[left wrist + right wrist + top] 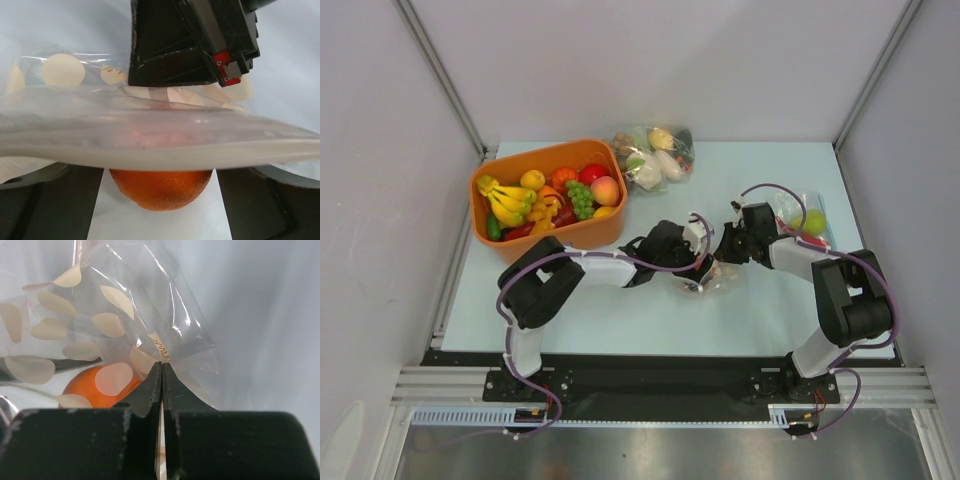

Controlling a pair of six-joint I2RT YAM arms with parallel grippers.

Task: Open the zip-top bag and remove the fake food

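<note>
Right fingers (142, 396) clamp the zip-top bag (150, 305) while left fingers (50, 210) stand apart flanking the orange (160, 192)

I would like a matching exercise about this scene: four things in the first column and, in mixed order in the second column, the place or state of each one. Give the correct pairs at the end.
Column A
1. orange basket
2. right gripper
3. orange fruit
4. green round fruit

Column B
a. shut on the film of the dotted bag
b. inside a clear bag at the right edge of the table
c. at the far left, full of toy fruit
d. seen through the dotted bag, between the two arms

Pairs: 1-c, 2-a, 3-d, 4-b
</note>
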